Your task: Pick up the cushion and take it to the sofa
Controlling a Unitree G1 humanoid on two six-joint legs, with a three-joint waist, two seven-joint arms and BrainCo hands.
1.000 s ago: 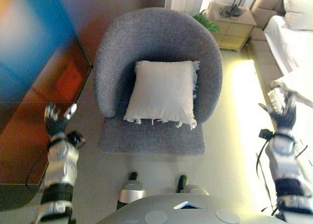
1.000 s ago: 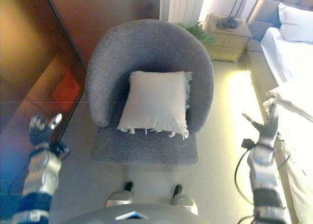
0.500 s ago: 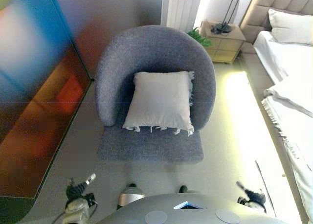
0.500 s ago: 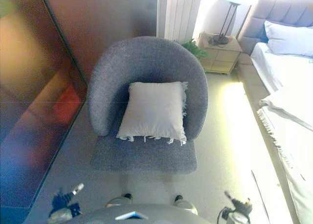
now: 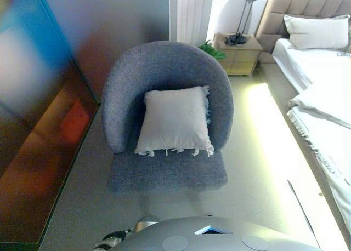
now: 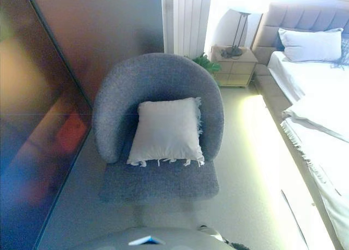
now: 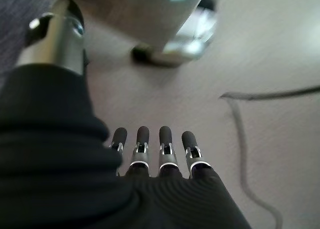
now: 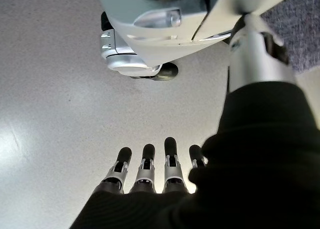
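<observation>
While it leans against the backrest at frame centre, the square white fringed cushion (image 5: 175,119) sits in the round grey upholstered armchair (image 5: 164,70), its fringed lower edge toward the seat front. Bare floor (image 5: 258,152) lies open rightward up to the white bed (image 5: 323,92). Left hand (image 7: 150,154) and right hand (image 8: 155,169) hang empty over floor, fingers straight.

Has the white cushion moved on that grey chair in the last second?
No. The cushion leans against the armchair back with its fringe over the seat, exactly as before. The whole picture shifted, so the camera moved, not the cushion.
</observation>
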